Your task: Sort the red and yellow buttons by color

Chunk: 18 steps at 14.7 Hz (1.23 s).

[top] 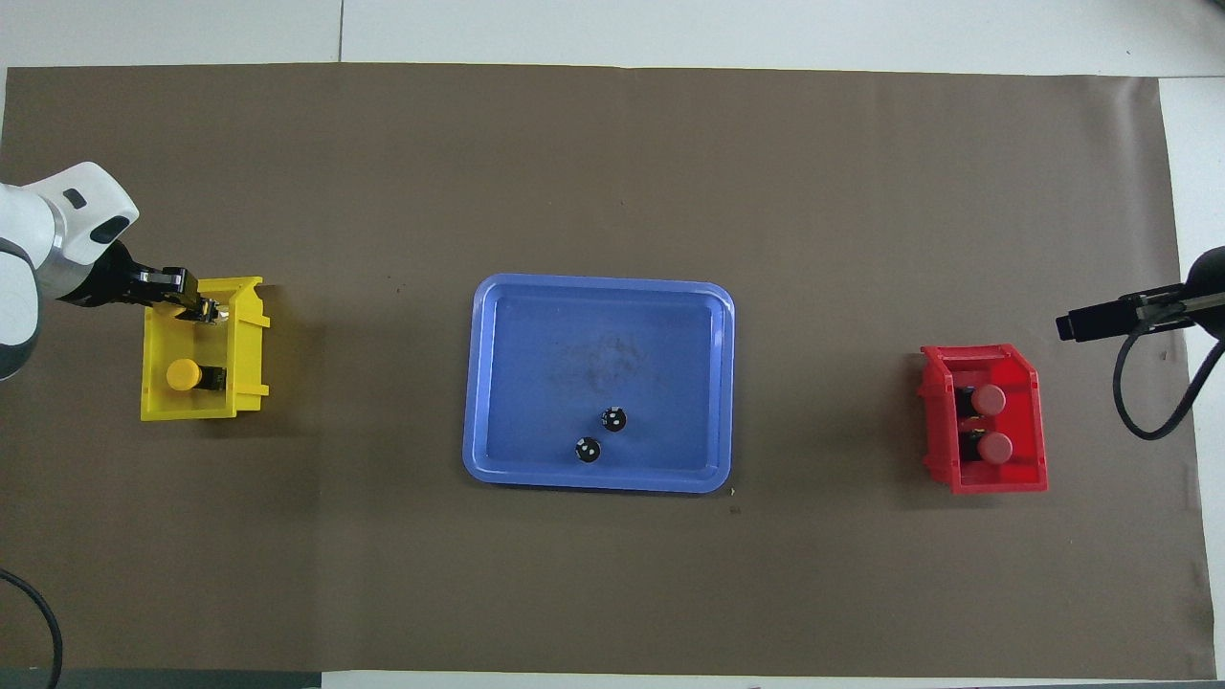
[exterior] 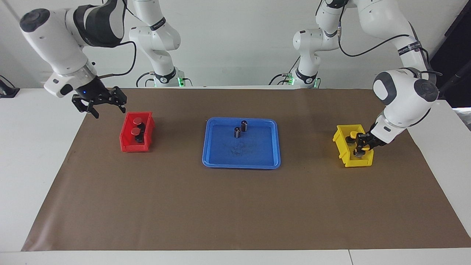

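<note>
Starting nearest the robots in the blue tray (exterior: 220, 154), two dark capless cylinders (exterior: 240, 129) stand close together; they are no part of the sort and nothing threatens them unless an arm sweeps low across the middle. At about the same depth, toward the right arm's end, both red buttons (exterior: 137, 125) lie in the red bin (exterior: 127, 145). The right gripper (exterior: 99, 106) hangs in the air just off that bin with its jaws spread wide and empty, so that side looks done; the only hazard I see is its cable snagging the bin's rim on the way out.

Toward the left arm's end, one yellow button (top: 182, 374) rests in the yellow bin (top: 249, 383). The left gripper (exterior: 360, 147) is down in the part of that bin farther from the robots, jaws clamped on the second yellow button (exterior: 364, 148). Releasing too close to the wall could tip the button over the edge, and a gripper lifting off while touching the wall could drag the light bin along.
</note>
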Each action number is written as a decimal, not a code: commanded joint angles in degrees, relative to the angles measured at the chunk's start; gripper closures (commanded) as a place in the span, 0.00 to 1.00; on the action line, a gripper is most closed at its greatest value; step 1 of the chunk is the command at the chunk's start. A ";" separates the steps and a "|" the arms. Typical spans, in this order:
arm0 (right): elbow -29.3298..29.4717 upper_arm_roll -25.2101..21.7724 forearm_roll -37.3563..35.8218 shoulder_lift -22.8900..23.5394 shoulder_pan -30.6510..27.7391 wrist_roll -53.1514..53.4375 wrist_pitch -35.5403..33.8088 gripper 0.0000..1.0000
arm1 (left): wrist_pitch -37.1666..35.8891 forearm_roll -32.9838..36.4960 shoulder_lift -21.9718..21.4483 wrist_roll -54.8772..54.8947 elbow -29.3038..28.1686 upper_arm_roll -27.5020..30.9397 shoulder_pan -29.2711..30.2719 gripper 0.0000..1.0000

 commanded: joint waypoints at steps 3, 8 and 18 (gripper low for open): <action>19.08 0.35 -3.24 8.90 -1.15 2.14 -13.06 0.00 | 8.05 0.49 -0.33 0.71 -6.27 -0.75 0.73 0.98; 17.79 -0.35 -4.82 6.62 1.04 4.51 -14.40 0.00 | 5.54 0.49 -0.24 0.89 -3.75 -0.84 0.55 0.38; 16.46 -3.07 -5.01 6.00 3.60 6.28 -15.54 0.00 | -13.02 0.40 -0.68 0.89 12.16 -1.36 -0.24 0.06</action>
